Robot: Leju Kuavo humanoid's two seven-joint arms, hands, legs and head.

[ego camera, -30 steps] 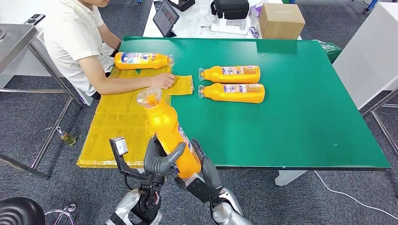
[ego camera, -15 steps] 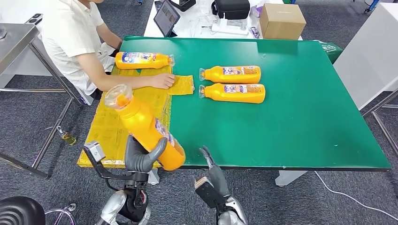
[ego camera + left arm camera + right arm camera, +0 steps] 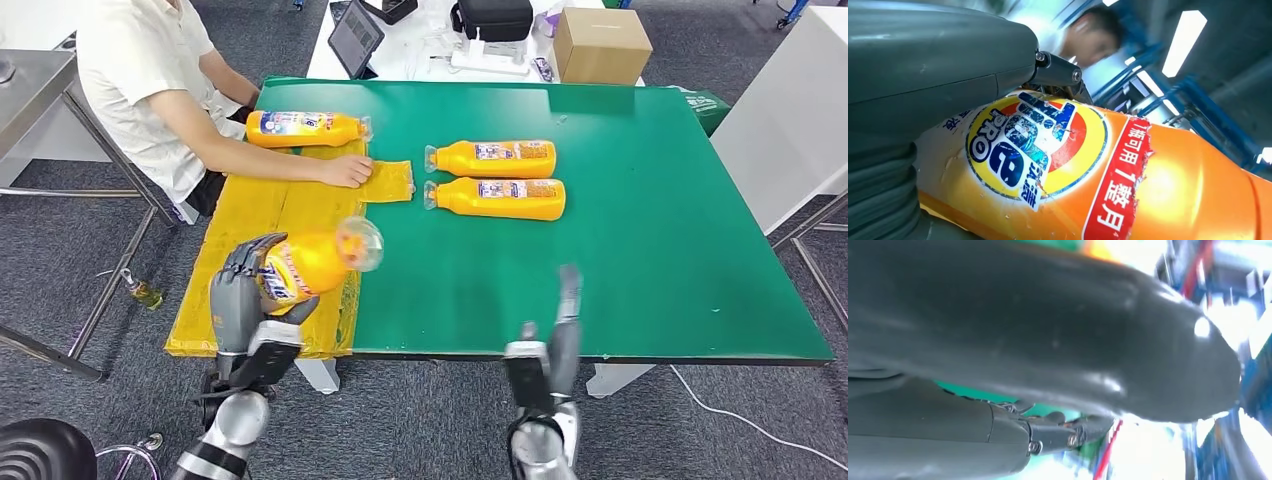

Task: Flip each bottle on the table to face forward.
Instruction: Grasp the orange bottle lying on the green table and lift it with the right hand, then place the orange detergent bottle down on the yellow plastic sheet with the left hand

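We see a person [image 3: 150, 80] in a white shirt seated at the far left side of the green worktop [image 3: 640, 250], one hand [image 3: 347, 171] resting flat on a yellow mat [image 3: 255, 215] that covers the worktop's left edge. A smaller yellow sheet [image 3: 390, 181] lies just beside that hand. Beyond the green worktop stands a white table [image 3: 330, 50] carrying a tablet [image 3: 353, 38], a black bag [image 3: 491, 18] and a cardboard box [image 3: 599, 45]. A metal table [image 3: 40, 90] stands at the far left. On the grey carpet [image 3: 60, 270] below it lies a small bottle [image 3: 143, 293]. A white cable [image 3: 740, 415] trails across the carpet at the right.
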